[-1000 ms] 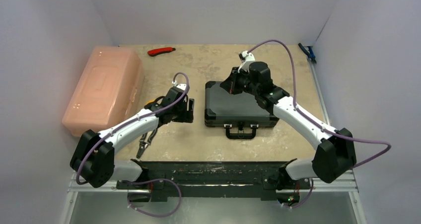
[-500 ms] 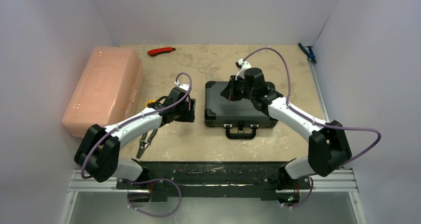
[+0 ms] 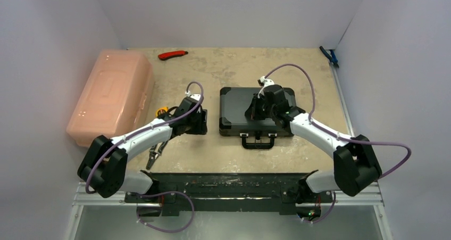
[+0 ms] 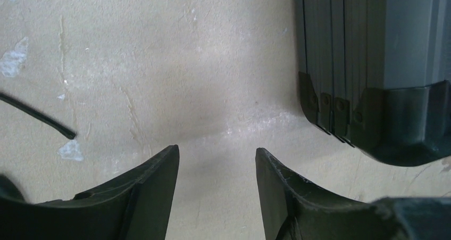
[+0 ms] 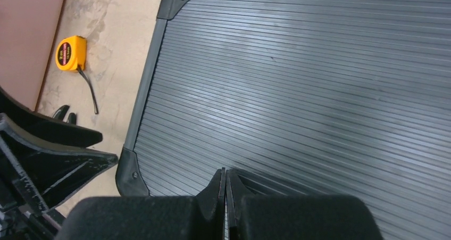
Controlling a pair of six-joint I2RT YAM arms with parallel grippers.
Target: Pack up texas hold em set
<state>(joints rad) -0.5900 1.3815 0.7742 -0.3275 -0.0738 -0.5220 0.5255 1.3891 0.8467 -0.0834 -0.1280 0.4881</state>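
Flanking briefcase (image 5: 298, 91): illegibly labelled tape measure (image 5: 71, 54)

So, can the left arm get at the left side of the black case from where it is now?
Probably yes: the left gripper sits open just beside the case, with only bare table between them.

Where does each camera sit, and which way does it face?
Top external: above and behind, facing down on the table; left arm, right arm show.
Left wrist: low, facing the table beside the black case; open left end effector shows.
Right wrist: over the case lid, facing down; shut right end effector shows.
Shared: all see the case; top and right wrist, the tape measure.
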